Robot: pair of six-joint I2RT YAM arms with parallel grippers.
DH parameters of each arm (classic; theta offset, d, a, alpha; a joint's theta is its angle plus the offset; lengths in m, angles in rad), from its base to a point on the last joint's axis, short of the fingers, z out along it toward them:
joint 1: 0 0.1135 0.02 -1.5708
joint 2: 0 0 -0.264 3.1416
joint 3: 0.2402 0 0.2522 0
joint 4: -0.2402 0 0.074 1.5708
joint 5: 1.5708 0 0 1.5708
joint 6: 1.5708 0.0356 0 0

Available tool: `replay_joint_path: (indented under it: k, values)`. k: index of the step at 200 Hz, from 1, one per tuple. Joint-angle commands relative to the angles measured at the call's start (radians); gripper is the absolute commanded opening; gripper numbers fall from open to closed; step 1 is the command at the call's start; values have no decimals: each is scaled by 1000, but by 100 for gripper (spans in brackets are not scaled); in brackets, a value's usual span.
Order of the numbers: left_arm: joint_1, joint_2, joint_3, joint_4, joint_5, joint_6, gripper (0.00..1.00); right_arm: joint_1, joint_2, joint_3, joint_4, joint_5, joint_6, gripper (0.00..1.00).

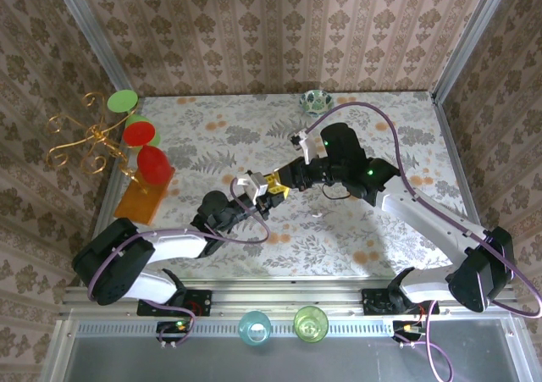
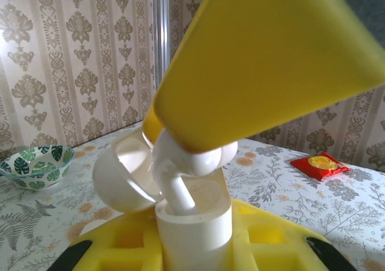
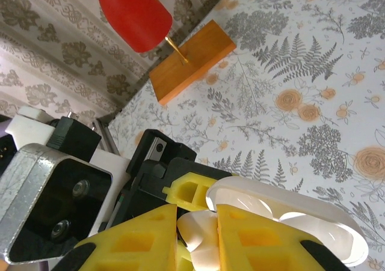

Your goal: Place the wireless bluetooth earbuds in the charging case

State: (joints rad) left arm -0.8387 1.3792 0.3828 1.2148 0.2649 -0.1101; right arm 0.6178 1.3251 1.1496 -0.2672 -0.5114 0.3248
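The charging case [image 2: 194, 238] is gripped by the closed left hand [image 1: 264, 192] and held upright above the surface [image 1: 364, 229], with its lid [image 2: 123, 175] swung open, presumably so that the sockets are presented upward; a white earbud [image 2: 179, 194] is pinched in the closed right hand [image 3: 197, 238] and held stem-down at the case's mouth, so that the stem can be guided into its socket; the stem tip is seen inside the rim, though full seating cannot be told; insertion is judged under way; a straight, gentle push is judged necessary before release.
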Motion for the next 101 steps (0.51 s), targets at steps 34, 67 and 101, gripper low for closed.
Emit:
replay_joint_path:
  k: [34, 67, 101]
  values:
    - [-9, -47, 47, 55, -28, -55, 0, -18, -2, -55, 47, 4, 33, 25]
    - [-10, -56, 52, 55, -13, -67, 0, -25, -8, -62, 38, 28, 28, 28]
    - [-10, -57, 51, 52, -14, -62, 0, -29, -24, -51, 21, 52, 21, 35]
